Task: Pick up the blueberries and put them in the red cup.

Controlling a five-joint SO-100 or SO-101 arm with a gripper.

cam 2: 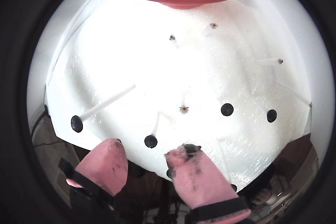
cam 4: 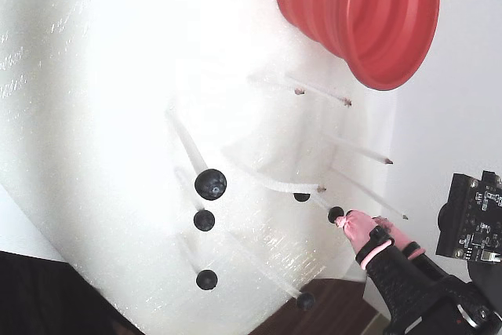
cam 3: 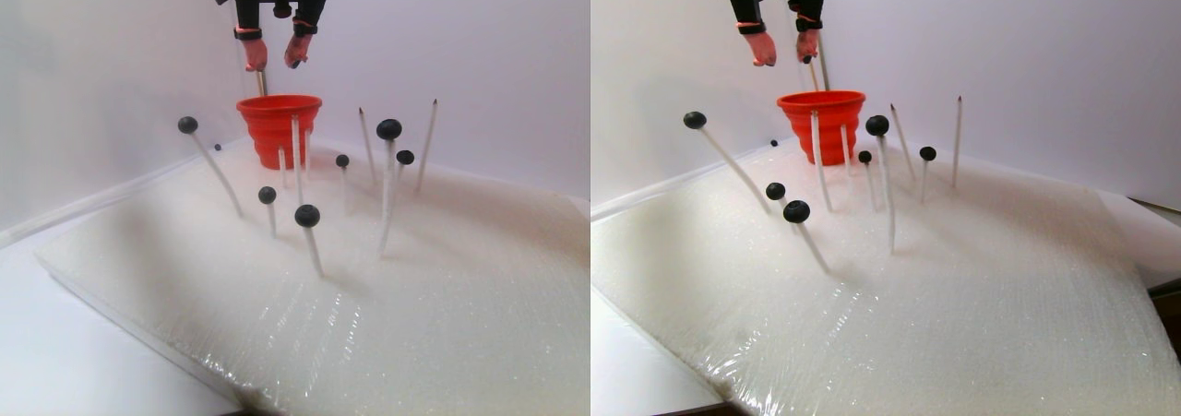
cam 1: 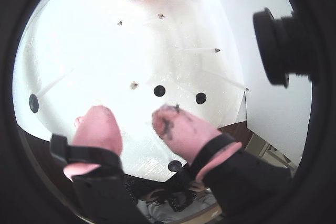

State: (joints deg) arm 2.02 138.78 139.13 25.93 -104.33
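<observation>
With its pink fingers [cam 2: 107,161] parted and holding nothing, the gripper [cam 1: 131,121] hangs high over the white foam board [cam 3: 443,296] near the red cup [cam 3: 277,125], which stands upright, mouth up, at the board's far edge and already holds a few dark berries. The remaining blueberries [cam 3: 307,216] sit speared on white sticks [cam 3: 386,199], well apart. I judge the next pick goes best by descending straight over one berry, closing softly, and drawing it off along its stick's slanted axis.
</observation>
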